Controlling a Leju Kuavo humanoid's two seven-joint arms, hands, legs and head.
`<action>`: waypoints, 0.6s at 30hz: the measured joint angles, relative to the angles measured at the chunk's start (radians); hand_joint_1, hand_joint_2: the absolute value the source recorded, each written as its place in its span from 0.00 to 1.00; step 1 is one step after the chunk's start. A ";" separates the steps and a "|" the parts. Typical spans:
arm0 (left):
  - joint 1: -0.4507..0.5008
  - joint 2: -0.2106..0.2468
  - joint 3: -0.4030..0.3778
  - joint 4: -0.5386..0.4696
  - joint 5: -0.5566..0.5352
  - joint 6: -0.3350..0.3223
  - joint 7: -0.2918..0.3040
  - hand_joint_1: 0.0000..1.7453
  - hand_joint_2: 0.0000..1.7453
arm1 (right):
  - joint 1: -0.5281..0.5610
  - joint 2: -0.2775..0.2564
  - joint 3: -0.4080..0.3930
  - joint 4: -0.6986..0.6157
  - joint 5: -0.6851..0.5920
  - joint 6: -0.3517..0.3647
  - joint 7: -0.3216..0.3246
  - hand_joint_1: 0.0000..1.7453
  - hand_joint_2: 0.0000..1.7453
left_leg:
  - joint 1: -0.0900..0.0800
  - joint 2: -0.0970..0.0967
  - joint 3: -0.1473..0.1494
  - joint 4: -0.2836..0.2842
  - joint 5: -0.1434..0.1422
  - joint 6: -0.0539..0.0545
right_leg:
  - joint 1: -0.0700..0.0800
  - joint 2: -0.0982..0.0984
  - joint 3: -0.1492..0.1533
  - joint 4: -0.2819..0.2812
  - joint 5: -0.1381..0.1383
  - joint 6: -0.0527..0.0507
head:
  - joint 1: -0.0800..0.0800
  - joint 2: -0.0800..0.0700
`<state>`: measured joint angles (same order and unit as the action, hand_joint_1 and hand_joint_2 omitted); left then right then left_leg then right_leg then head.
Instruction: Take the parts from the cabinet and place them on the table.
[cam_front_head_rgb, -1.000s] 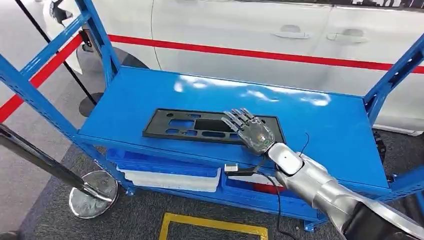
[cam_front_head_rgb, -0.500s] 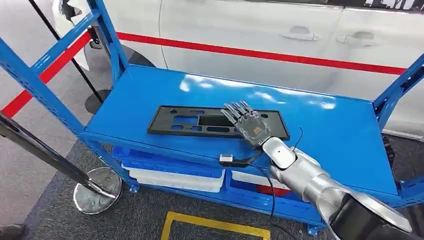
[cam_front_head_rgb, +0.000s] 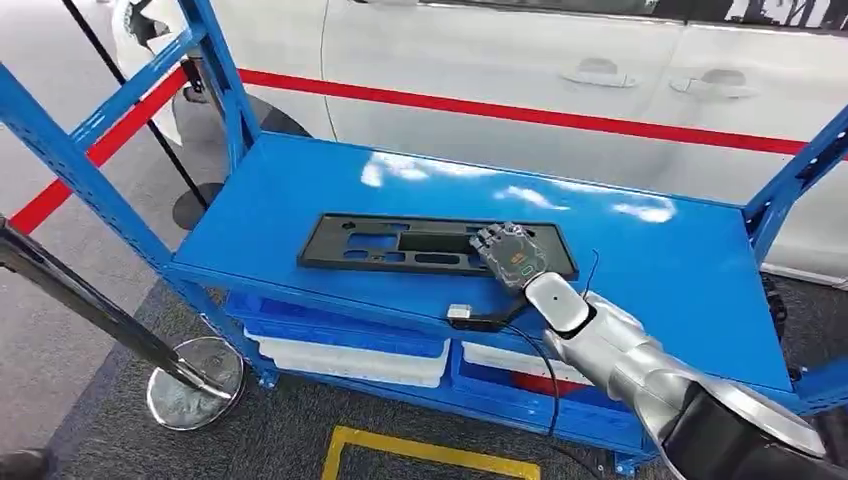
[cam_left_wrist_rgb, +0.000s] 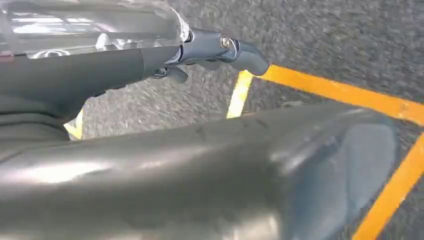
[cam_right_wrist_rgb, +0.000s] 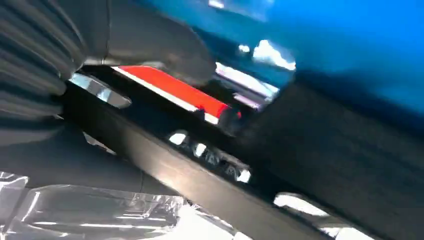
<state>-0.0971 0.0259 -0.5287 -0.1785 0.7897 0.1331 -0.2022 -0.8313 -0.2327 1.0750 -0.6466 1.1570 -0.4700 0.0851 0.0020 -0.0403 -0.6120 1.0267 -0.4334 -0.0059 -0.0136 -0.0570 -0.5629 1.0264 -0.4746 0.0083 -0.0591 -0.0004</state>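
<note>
To the left of the right robot hand (cam_front_head_rgb: 508, 256), a blue upright post (cam_front_head_rgb: 80, 170) of the cabinet slants up from the shelf's front left corner, and below it a dark pole runs down to a round chrome stanchion base (cam_front_head_rgb: 195, 383) on the grey floor. The blue shelf (cam_front_head_rgb: 660, 270) stretches wide on both sides of the robot hand; its front edge runs just below the wrist, its back edge lies beyond the fingers against the white car (cam_front_head_rgb: 520, 70) with the red stripe. Bare blue surface lies open behind the part and far out to the right of the robot hand, up to the right-hand blue post (cam_front_head_rgb: 795, 180).

The black plastic part (cam_front_head_rgb: 390, 243), a long flat frame with cut-outs, lies flat on the shelf near its front edge, stretching leftward from the robot hand. The right robot hand rests on the part's right end, back of the hand up, fingers curled down over the frame; whether they actually clamp it I cannot tell. The silver forearm comes in from the lower right, crossing the shelf's front edge, with a black cable looping off the wrist.

Under the shelf, below the robot hand, sit blue and white bins (cam_front_head_rgb: 345, 350).

The left robot hand (cam_left_wrist_rgb: 220, 50) hangs over grey floor with yellow tape lines (cam_left_wrist_rgb: 320, 87), fingers open, holding nothing.
</note>
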 joint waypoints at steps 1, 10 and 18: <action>-0.002 0.000 0.000 0.000 0.000 -0.010 -0.003 0.00 0.00 | -0.001 0.000 -0.001 0.003 0.005 -0.001 0.000 0.99 1.00 | -0.001 0.000 -0.001 0.000 0.002 0.008 | 0.000 0.000 0.001 -0.004 0.003 0.006 | 0.000 0.000; -0.013 -0.002 -0.001 0.000 0.005 -0.040 -0.045 0.00 1.00 | 0.007 0.008 -0.015 0.020 0.015 0.007 -0.006 0.99 1.00 | 0.005 -0.004 0.006 -0.013 0.019 0.036 | -0.010 0.041 -0.116 0.261 -0.089 0.016 | 0.000 0.000; -0.013 -0.002 -0.005 0.000 -0.003 -0.077 -0.137 0.00 1.00 | -0.002 0.039 -0.038 0.021 0.011 0.003 -0.033 0.99 1.00 | -0.004 0.007 -0.004 -0.010 0.018 0.003 | -0.003 0.007 0.003 -0.019 0.009 -0.018 | 0.000 0.000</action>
<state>-0.1102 0.0244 -0.5333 -0.1785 0.7866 0.0557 -0.3387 -0.8331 -0.1942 1.0369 -0.6260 1.1677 -0.4669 0.0519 -0.0024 -0.0332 -0.6160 1.0168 -0.4153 -0.0032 -0.0165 -0.0505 -0.5602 1.0070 -0.4661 -0.0094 -0.0591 -0.0004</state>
